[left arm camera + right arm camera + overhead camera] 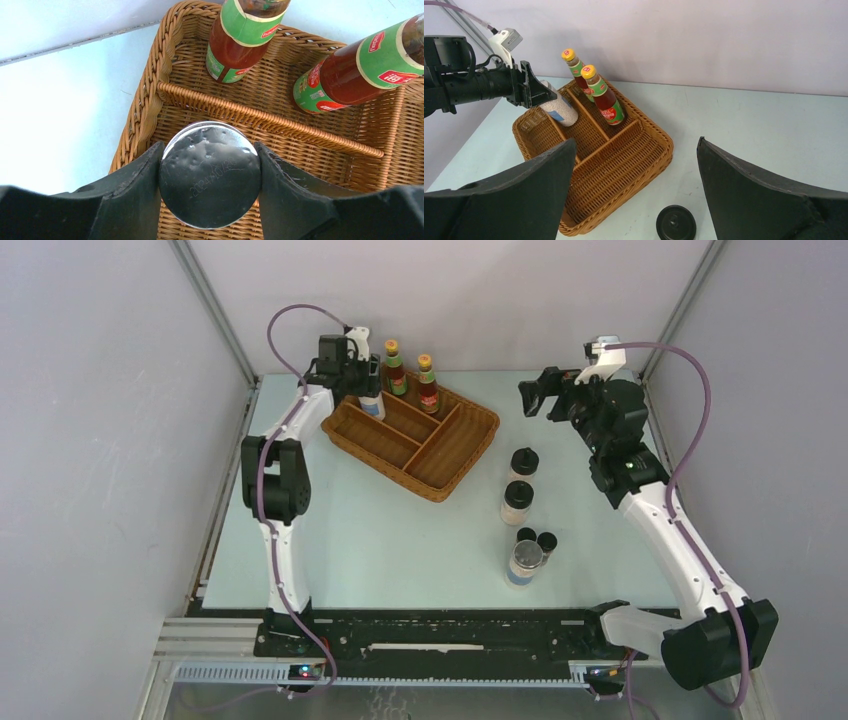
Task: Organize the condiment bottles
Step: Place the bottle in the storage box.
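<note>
Jar lid (210,175) embossing, left-wrist view only

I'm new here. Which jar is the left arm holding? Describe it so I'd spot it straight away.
Find the brown wicker tray at the far left of the table. Over the middle one of its three small compartments, beside two red sauce bottles, the left tool grips a tilted jar. Unlike those slim bottles, it is stubby, with a shiny silver lid and a blue label.

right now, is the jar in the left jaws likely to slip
Maybe: the jar is gripped by its smooth, shiny lid, so it could slip. It looks full of pale grains, so it is probably heavy for its size.
</note>
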